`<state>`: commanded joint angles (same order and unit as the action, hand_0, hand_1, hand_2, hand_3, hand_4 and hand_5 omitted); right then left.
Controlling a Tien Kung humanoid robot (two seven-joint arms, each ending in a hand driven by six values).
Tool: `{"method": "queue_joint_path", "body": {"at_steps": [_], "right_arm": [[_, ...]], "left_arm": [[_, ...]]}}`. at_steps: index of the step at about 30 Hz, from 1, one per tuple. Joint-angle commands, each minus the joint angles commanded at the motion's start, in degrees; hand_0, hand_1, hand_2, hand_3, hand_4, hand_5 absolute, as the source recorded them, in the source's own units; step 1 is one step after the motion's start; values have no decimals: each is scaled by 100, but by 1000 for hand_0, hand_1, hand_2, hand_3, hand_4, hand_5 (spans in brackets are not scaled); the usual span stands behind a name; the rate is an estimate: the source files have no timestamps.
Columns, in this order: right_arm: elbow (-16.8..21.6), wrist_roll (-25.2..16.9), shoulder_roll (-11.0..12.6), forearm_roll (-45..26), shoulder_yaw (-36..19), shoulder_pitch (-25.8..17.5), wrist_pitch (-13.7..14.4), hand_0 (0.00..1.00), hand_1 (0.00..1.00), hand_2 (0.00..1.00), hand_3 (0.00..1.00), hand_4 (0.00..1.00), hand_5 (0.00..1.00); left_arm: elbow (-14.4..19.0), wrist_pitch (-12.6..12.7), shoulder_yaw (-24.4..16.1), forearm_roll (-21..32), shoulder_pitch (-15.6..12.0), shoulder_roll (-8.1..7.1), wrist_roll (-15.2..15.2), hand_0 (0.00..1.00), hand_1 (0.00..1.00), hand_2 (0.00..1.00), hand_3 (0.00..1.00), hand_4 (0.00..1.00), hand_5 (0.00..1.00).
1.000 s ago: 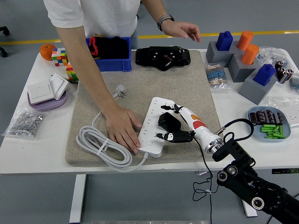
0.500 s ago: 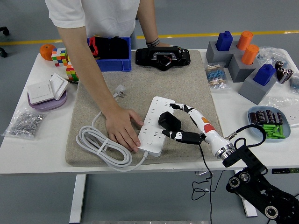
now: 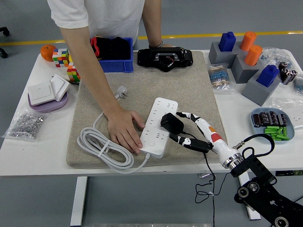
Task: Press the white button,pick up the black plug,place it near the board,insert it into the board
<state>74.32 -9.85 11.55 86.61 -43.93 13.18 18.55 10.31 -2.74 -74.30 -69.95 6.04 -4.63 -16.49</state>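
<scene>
Right — black plug (image 3: 171, 123) sits on the right edge of the white power strip (image 3: 158, 126), roughly mid-length; can't tell if its pins are seated. The strip lies on the grey felt mat (image 3: 189, 90), angled toward 1 o'clock, with its white cable (image 3: 102, 147) coiled at 9 o'clock from it.

Right hand (image 3: 194, 132) comes in from 4 o'clock of the plug, fingers spread and holding nothing — upper finger (image 3: 187, 115) just off the plug's right side, lower finger (image 3: 182, 140) just below it.

A person's hand (image 3: 124, 132) lies flat at 9 o'clock of the plug, palm on the mat, fingertips touching the strip's left edge. Their other hand (image 3: 156, 46) is at 12 o'clock, behind the black device (image 3: 164, 57) on the mat's far edge.

Blue bin (image 3: 113, 61) at 11 o'clock; small grey plug (image 3: 121, 92) loose on the mat between bin and strip.
</scene>
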Motion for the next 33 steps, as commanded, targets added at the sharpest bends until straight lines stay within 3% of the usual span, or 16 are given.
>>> {"method": "queue_joint_path", "body": {"at_steps": [33], "right_arm": [[-63, 64, -191, -102, 379, 340, -19, 994, 933, 882, 843, 998, 763]], "left_arm": [[0, 18, -31, 47, 31, -1, 14, 707, 663, 584, 678, 662, 270]]}}
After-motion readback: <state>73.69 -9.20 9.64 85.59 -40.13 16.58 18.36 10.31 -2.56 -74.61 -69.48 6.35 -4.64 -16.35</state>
